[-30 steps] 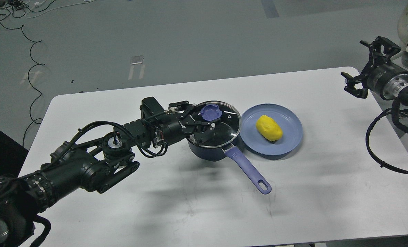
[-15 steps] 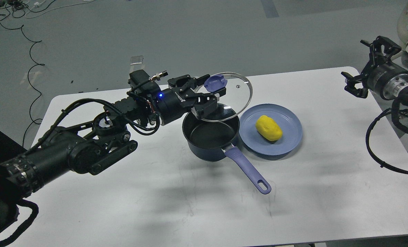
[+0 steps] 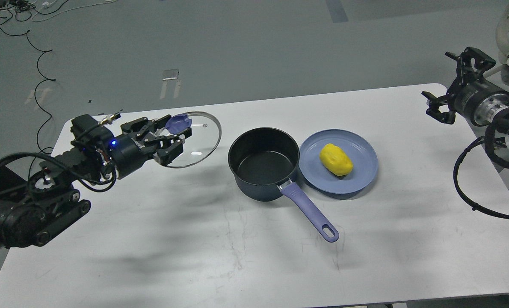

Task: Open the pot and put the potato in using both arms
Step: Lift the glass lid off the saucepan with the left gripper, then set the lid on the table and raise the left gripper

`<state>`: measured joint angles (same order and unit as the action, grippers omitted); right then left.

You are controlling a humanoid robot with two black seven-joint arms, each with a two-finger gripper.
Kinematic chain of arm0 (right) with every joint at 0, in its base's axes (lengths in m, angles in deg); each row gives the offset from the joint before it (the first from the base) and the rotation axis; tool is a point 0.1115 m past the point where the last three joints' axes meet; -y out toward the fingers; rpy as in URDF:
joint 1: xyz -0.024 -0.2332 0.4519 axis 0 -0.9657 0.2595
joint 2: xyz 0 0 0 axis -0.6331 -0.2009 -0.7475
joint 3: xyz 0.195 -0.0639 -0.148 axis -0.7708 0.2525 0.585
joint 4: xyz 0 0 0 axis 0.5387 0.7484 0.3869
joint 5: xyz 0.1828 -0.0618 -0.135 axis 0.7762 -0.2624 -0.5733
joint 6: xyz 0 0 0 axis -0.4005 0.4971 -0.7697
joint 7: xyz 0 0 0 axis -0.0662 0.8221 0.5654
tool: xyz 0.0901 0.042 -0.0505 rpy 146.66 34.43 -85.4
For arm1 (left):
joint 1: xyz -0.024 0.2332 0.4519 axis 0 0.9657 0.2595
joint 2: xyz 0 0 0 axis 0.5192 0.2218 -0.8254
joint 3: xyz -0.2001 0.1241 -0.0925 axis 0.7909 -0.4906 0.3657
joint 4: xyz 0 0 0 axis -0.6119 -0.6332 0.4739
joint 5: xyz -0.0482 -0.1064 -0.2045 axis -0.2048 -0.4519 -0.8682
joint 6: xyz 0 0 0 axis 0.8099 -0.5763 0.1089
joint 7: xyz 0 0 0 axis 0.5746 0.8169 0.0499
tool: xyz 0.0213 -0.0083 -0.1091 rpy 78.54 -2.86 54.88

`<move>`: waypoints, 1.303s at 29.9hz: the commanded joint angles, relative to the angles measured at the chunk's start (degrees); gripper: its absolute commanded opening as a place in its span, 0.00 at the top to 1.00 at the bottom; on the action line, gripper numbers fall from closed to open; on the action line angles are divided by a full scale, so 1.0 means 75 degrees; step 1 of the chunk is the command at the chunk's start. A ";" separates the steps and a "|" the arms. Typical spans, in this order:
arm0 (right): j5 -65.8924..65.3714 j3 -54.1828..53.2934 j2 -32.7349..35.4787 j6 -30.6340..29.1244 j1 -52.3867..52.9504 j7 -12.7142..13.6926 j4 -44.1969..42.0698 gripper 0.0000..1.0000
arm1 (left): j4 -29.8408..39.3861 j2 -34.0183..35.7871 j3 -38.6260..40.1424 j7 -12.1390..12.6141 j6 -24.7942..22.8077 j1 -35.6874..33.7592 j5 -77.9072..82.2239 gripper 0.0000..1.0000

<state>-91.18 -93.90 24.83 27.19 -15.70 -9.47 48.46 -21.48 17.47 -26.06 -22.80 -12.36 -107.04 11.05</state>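
A dark blue pot [image 3: 264, 164] with a purple handle [image 3: 310, 211] stands open and empty mid-table. My left gripper [image 3: 175, 132] is shut on the purple knob of the glass lid [image 3: 199, 143] and holds it tilted above the table, well left of the pot. A yellow potato [image 3: 335, 159] lies on a blue plate [image 3: 361, 171] just right of the pot. My right gripper [image 3: 449, 85] is open and empty above the table's far right corner, away from the potato.
The white table [image 3: 237, 239] has bare surface in front of the pot and plate. Cables lie on the grey floor beyond the table at the upper left [image 3: 36, 64]. A black cable loop [image 3: 472, 188] hangs from my right arm.
My left gripper lifted the lid off the pot and carried it left, away from the pot. The pot now stands open. My right gripper barely moved.
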 commanded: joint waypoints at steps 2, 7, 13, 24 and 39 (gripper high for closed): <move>0.0000 0.0025 -0.0007 0.0000 0.0007 0.0001 0.0002 0.00 | -0.0603 0.0045 0.0000 0.0001 0.0517 0.0511 -0.0001 0.36; 0.0000 0.0049 0.0028 0.0000 0.0042 0.0001 0.0002 0.00 | -0.0663 0.0010 0.0000 0.0001 0.0764 0.0957 -0.0002 0.36; 0.0000 0.0049 0.0063 0.0000 0.0089 0.0001 0.0025 0.00 | -0.0663 -0.0083 -0.0012 0.0001 0.0823 0.1297 0.0034 0.36; 0.0000 0.0049 0.0087 0.0000 0.0077 0.0001 0.0037 0.00 | -0.1143 -0.0482 -0.0012 0.0001 0.0823 0.1426 0.0045 0.36; 0.0000 0.0049 0.0087 0.0000 0.0042 0.0001 0.0037 0.00 | -0.1530 -0.0670 -0.0657 0.0001 0.1111 0.1462 -0.0060 0.07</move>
<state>-91.18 -93.53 25.49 27.20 -15.25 -9.47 48.72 -32.90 12.55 -31.02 -22.79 -4.04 -95.90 10.81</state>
